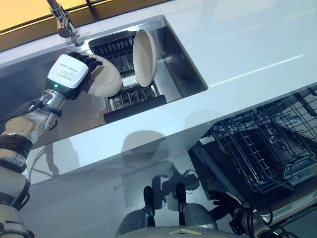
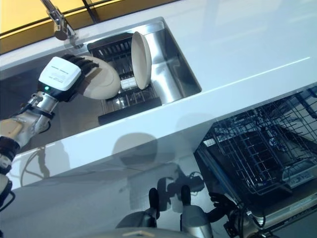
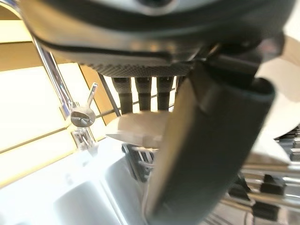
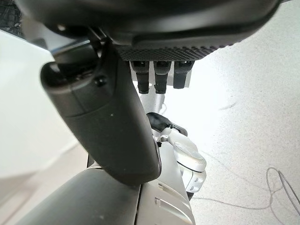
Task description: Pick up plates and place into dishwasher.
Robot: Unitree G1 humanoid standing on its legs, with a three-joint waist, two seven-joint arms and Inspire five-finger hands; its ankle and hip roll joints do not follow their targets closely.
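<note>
My left hand (image 1: 68, 72) is over the sink, its fingers (image 3: 140, 91) and thumb (image 3: 211, 154) still open about the rim of a beige plate (image 1: 107, 79). That plate is tilted just above the left part of the black dish rack (image 1: 133, 101) in the sink. A second beige plate (image 1: 144, 57) stands upright on edge in the rack's right part. The dishwasher's wire rack (image 1: 267, 144) is pulled out below the counter at the right and holds no plates. Low beside it hangs my right hand (image 1: 223, 201), relaxed and holding nothing.
The steel sink (image 1: 185, 69) is set in a white counter (image 1: 247, 49) with a chrome faucet (image 1: 62, 20) at its far left corner. The counter's front edge lies between the sink and the dishwasher rack. Light floor shows under the right hand.
</note>
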